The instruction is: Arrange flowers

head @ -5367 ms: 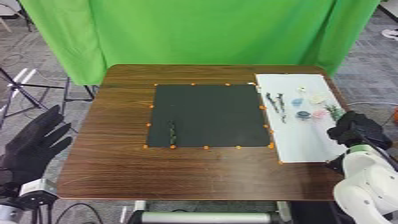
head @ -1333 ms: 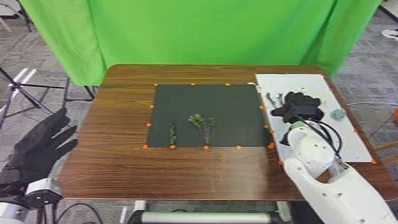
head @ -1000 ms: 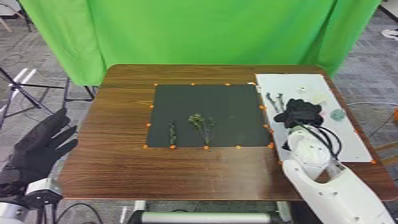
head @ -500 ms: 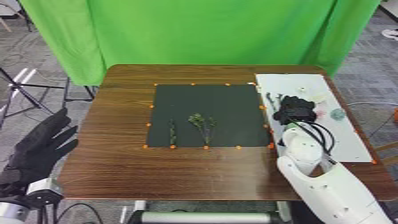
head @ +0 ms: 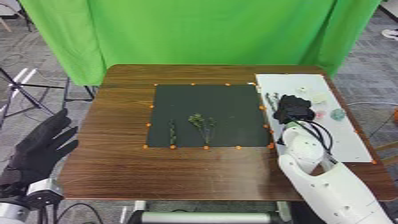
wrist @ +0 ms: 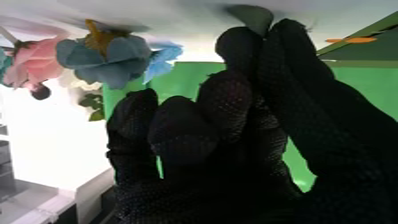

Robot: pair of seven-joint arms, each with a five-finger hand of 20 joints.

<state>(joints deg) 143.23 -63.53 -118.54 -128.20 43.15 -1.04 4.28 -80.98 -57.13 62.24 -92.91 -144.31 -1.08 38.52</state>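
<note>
1. Right hand (head: pixel 294 108) pinches a grey-green piece (wrist: pixel 251 18) at the white sheet (head: pixel 345 149), right side.
2. Piece is probably light, bendable; grip lightly at its firmest part to avoid crushing.

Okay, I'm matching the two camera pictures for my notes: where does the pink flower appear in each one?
Head view: the pink flower is on the white sheet, just right of the right hand.
Right wrist view: beside the blue flower, which is nearer that hand.
Shared landmark: the green curtain.
</note>
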